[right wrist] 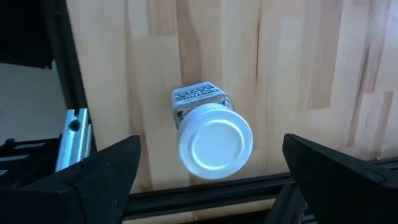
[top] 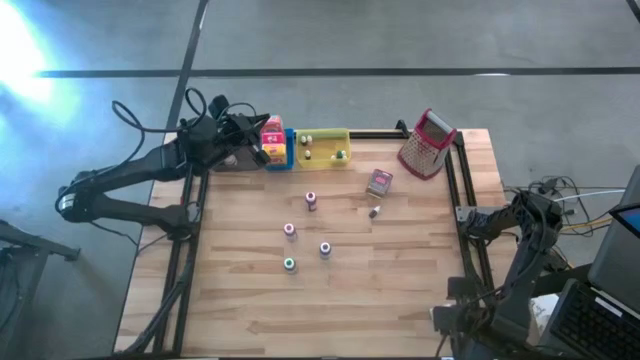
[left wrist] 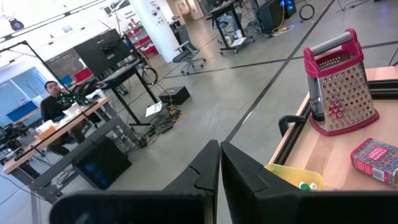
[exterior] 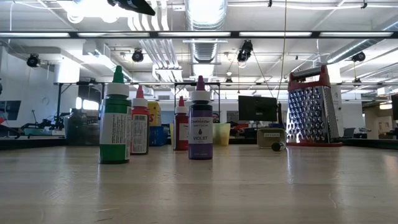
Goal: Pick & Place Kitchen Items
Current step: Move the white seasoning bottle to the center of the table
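A small jar with a white cap (right wrist: 214, 142) stands upright on the wooden table, close to the black rail at the table's right edge. My right gripper (right wrist: 212, 155) hangs above it, pointing down and open, one finger on each side of the jar and clear of it. In the high view the right gripper (top: 492, 220) hides the jar. Several tiny bottles (top: 311, 200) (exterior: 200, 121) stand mid-table, with a pink tin (top: 379, 182) beyond them. My left gripper (left wrist: 219, 168) is shut on nothing and held level, high over the far left corner (top: 258, 148).
A tall metal grater with a red handle (top: 428, 145) stands at the far right. A yellow tray (top: 322, 147) holding small items, a blue tray (top: 290, 150) and a red-and-yellow box (top: 272, 138) line the far edge. The table's near half is bare wood.
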